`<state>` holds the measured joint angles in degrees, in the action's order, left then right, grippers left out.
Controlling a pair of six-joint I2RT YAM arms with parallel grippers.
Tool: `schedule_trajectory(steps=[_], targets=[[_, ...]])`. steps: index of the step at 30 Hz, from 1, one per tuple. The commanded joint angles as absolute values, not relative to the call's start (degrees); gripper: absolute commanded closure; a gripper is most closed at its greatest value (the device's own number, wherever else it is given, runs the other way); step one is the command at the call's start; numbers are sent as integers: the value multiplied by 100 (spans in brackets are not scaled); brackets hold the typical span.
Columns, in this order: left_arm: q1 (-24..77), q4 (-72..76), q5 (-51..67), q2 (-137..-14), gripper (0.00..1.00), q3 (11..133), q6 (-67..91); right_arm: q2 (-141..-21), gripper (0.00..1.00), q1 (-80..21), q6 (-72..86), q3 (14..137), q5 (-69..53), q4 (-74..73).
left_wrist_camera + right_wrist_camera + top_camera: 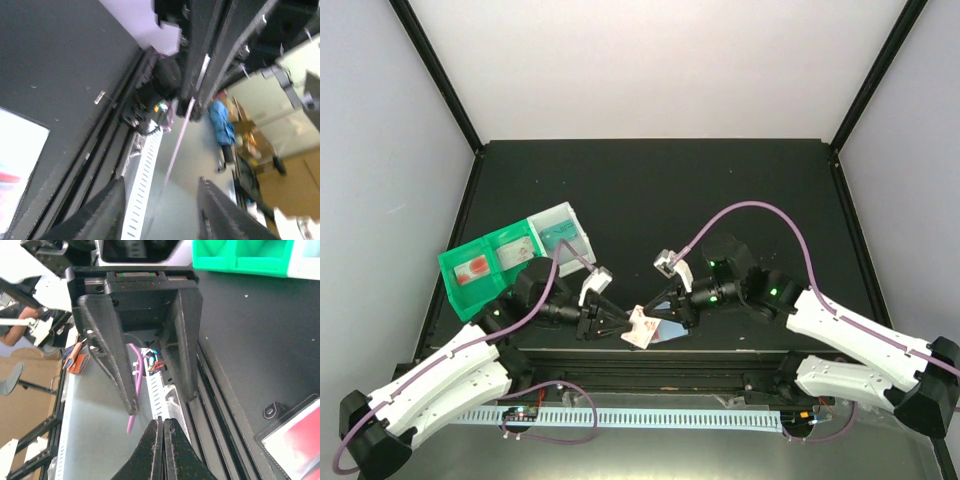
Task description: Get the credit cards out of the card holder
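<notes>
The card holder [645,328] lies near the tabletop's [720,200] front edge with a red card [299,440] seemingly inside, but removal is under way (a whitish-pink card is out), the left gripper [617,325] gaping wide beside it, the right gripper [163,427] pinched closed on that loose card.

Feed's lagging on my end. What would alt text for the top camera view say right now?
Both arms reach inward and meet near the front edge of the black table, with the open left gripper and the shut right gripper on either side of the card holder. A green-and-clear tray sits at the left.
</notes>
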<state>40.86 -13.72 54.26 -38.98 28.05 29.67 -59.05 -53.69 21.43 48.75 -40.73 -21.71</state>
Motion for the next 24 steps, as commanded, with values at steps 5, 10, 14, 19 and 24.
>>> schedule_trajectory(steps=[5,10,14,19,24], targets=[[4105,-395,3294,-2739,32,2616,4694,-5518,99,-5309,3870,4379,-3054,-634],[4103,8,2553,-2085,20,2245,5556,-5345,99,-5300,5255,3879,-2254,847],[4107,-97,2160,-1769,19,2203,6033,-5260,99,-5293,6135,3588,-1650,1697],[4105,174,1824,-1452,19,1967,6676,-5241,99,-5308,6723,3343,-1096,2573],[4106,1046,1858,-1590,33,1690,7098,-5462,99,-5427,7036,3340,-834,3005]])
